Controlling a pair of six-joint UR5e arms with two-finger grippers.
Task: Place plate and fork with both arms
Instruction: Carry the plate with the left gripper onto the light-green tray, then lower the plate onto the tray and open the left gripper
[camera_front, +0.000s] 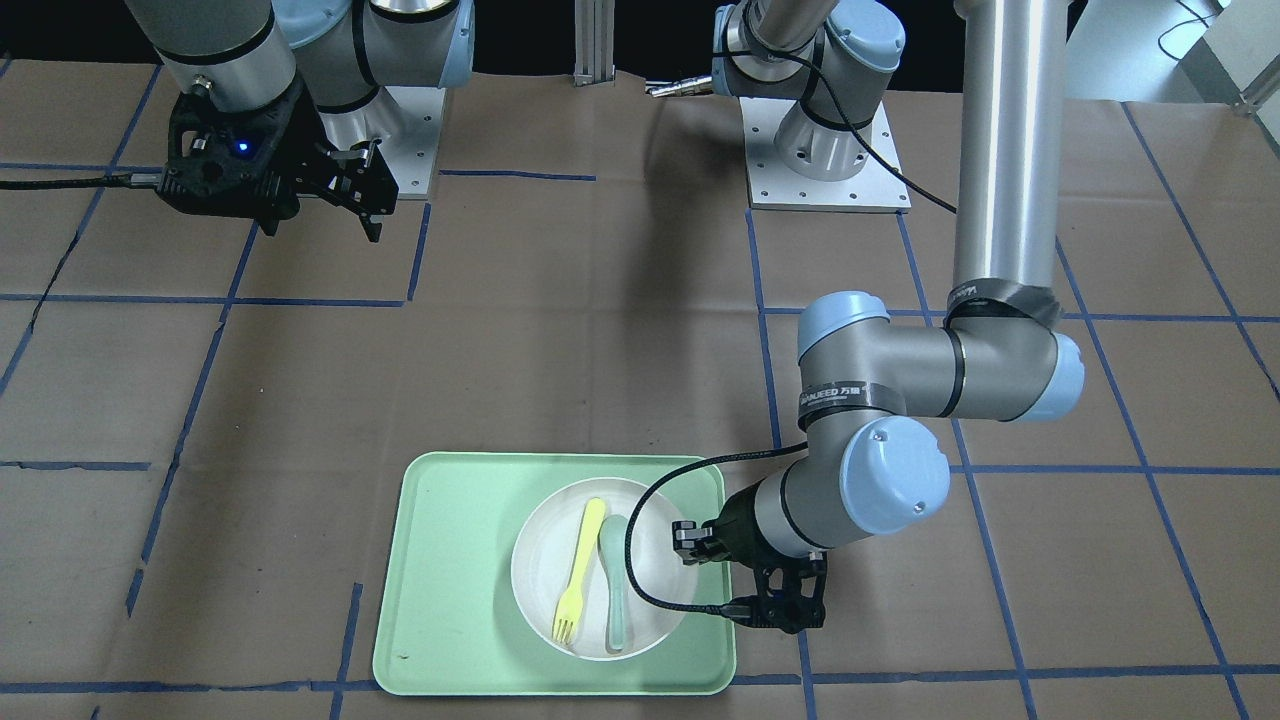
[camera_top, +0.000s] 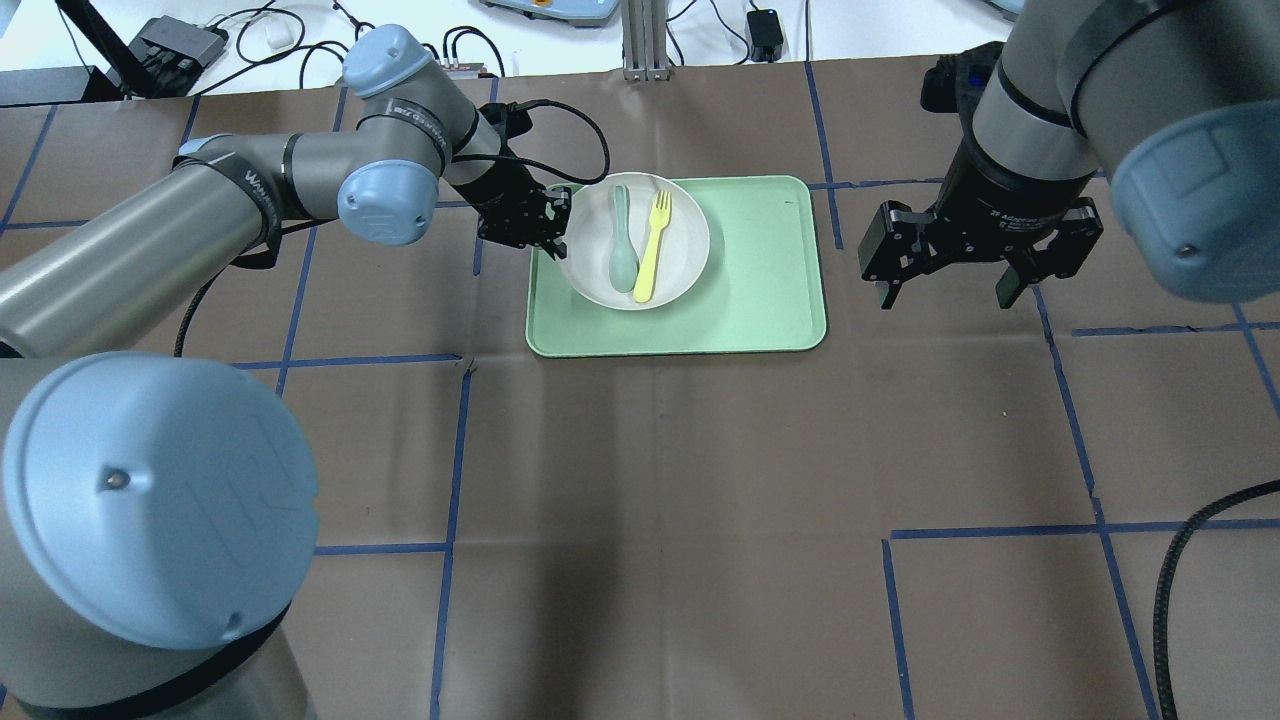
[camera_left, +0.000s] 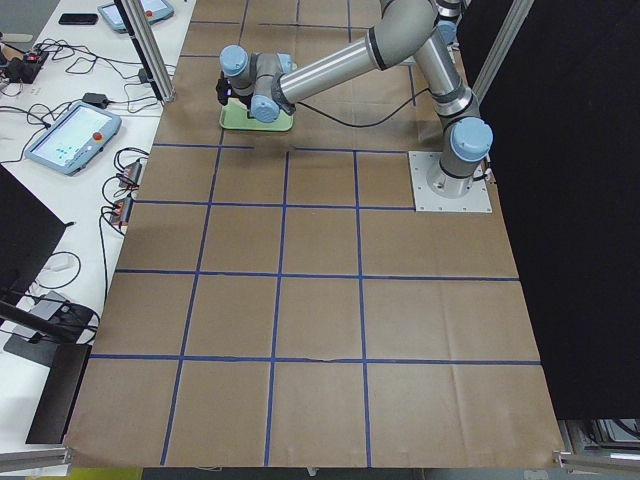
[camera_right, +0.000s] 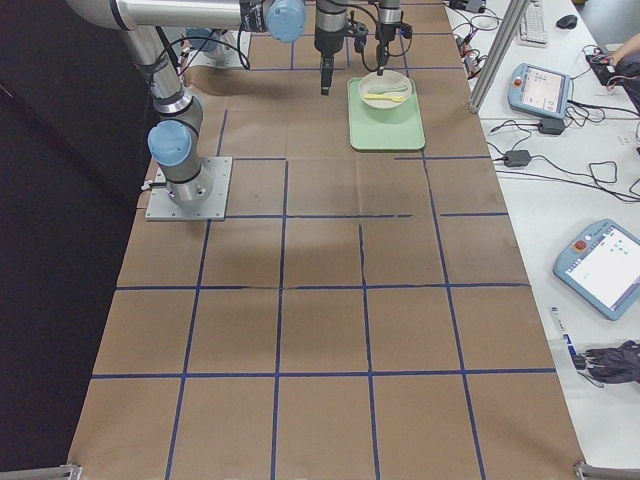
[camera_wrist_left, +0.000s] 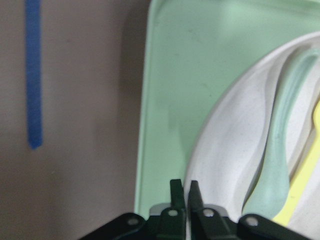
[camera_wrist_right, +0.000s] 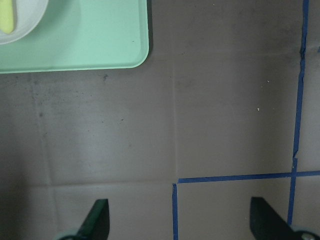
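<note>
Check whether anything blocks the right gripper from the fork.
Nothing visible does. The right gripper hangs open beside the tray; the fork lies in the plate on the gripper's side, the spoon beyond it.

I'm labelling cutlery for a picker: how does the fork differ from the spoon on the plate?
The fork is pale yellow; the spoon is grey-green. The fork ends in short tines, the spoon in a rounded bowl. The fork's tines lie beside the spoon's handle end, so they point opposite ways. Both lie side by side on the plate, similar in length.
</note>
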